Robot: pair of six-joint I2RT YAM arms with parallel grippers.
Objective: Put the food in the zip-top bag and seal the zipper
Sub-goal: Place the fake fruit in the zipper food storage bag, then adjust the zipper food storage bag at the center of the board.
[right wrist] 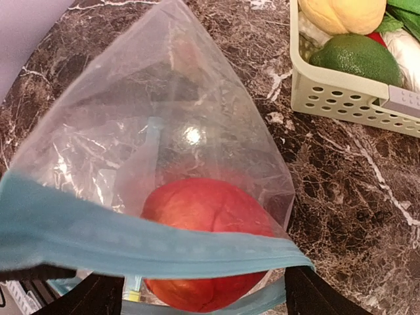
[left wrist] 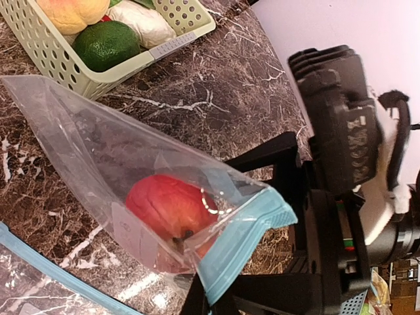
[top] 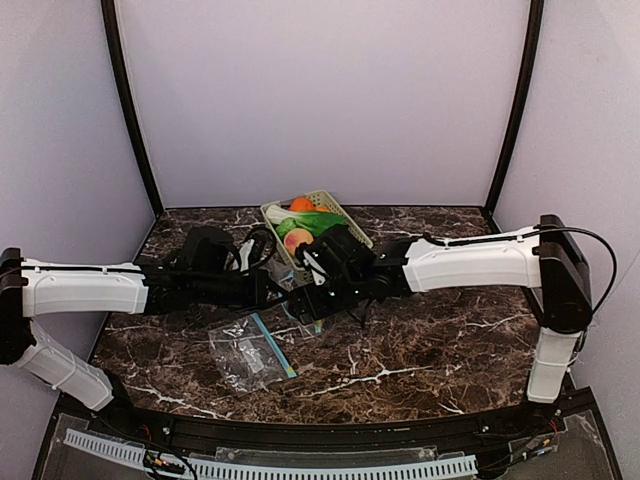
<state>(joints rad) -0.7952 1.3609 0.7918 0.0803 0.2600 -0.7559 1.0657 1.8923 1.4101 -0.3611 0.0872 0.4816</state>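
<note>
My left gripper (left wrist: pixel 207 292) is shut on the blue zipper edge of a clear zip-top bag (left wrist: pixel 98 144) and holds its mouth up off the table. Inside the bag, just within the mouth, lies a red apple (right wrist: pixel 207 243). My right gripper (right wrist: pixel 203 298) stands open at the mouth, its black fingers (right wrist: pixel 315 295) on either side of the apple and apart from it. In the top view both grippers meet mid-table around the bag (top: pixel 305 300). More food sits in the basket: a peach (top: pixel 297 239), an orange (top: pixel 302 204), leafy greens (top: pixel 325 222) and a white radish (top: pixel 278 213).
The pale green lattice basket (top: pixel 350 222) stands just behind the grippers, close to the bag. A second clear bag (top: pixel 245 352) with a blue strip lies flat on the marble table in front of the left arm. Purple walls enclose the back and sides.
</note>
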